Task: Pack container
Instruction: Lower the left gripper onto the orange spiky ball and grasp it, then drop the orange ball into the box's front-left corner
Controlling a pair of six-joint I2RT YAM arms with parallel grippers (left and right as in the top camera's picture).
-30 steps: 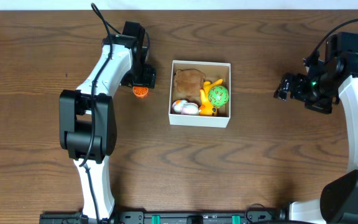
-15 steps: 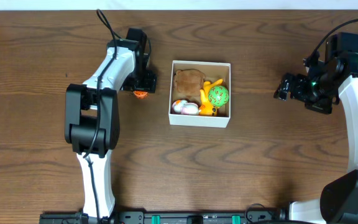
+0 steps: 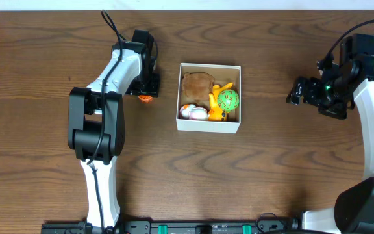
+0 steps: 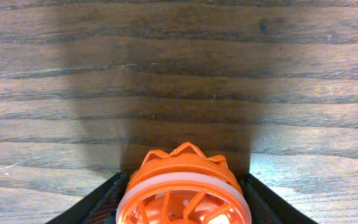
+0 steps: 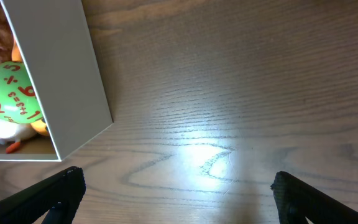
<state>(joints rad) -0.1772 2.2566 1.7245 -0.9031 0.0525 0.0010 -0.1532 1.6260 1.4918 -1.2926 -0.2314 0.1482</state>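
The container (image 3: 210, 126), a square white-walled box with a tan inside, sits mid-table and holds a brown plush, a green numbered ball (image 3: 227, 99), an orange toy and a pale egg-like toy. It also shows in the right wrist view (image 5: 67, 87). My left gripper (image 3: 146, 95) is left of the box, its jaws closing on both sides of an orange ribbed wheel toy with a white ring (image 4: 184, 190) at the table surface. My right gripper (image 3: 296, 91) is open and empty, far right of the box.
Dark wood table (image 3: 239, 175) all round. The arm bases stand at the front edge. A pale strip runs along the table's far edge.
My left gripper at the orange toy has shifted slightly down from a second ago; the arm's elbow swung right. The right arm has not moved.
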